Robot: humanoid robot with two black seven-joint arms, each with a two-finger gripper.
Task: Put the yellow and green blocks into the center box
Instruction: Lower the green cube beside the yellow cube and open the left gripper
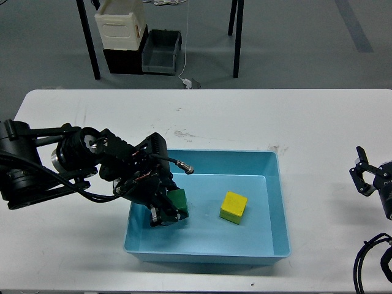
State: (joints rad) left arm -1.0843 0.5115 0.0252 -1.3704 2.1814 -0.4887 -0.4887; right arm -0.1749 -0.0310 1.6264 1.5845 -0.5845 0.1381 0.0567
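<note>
Inside the tray, left half: green block (pixel 178 201), held between the fingers of the left gripper (pixel 166 211), low over the floor or resting on it; which cannot be told.
Tray: center box (pixel 269 202), light blue, shallow, sloped walls, standing on the white table (pixel 306 122).
Yellow block: yellow block (pixel 234 207), lying free on the tray floor, right of the green one, apart from it, slightly turned.
Left gripper state: closed on the green block, one finger visible at its lower left, the other hidden behind the cube.
Right gripper: right gripper (pixel 362 173), at the right edge over bare table, well apart from the tray, fingers spread, holding nothing.
Task standing: judged nearly complete; yellow is in, green is inside the walls but not yet let go.
Risk, release: if the block is not quite down, opening the fingers may let it tumble and roll toward the near wall.
Risk, withdrawal: the left wrist and its cable reach over the tray's left wall; lifting out at a slant could catch the rim and drag the tray.
Risk, sticking: a finger pad clinging to the cube could carry it back out.
Risk, neighbour: a sideways exit to the right could knock the yellow block.
</note>
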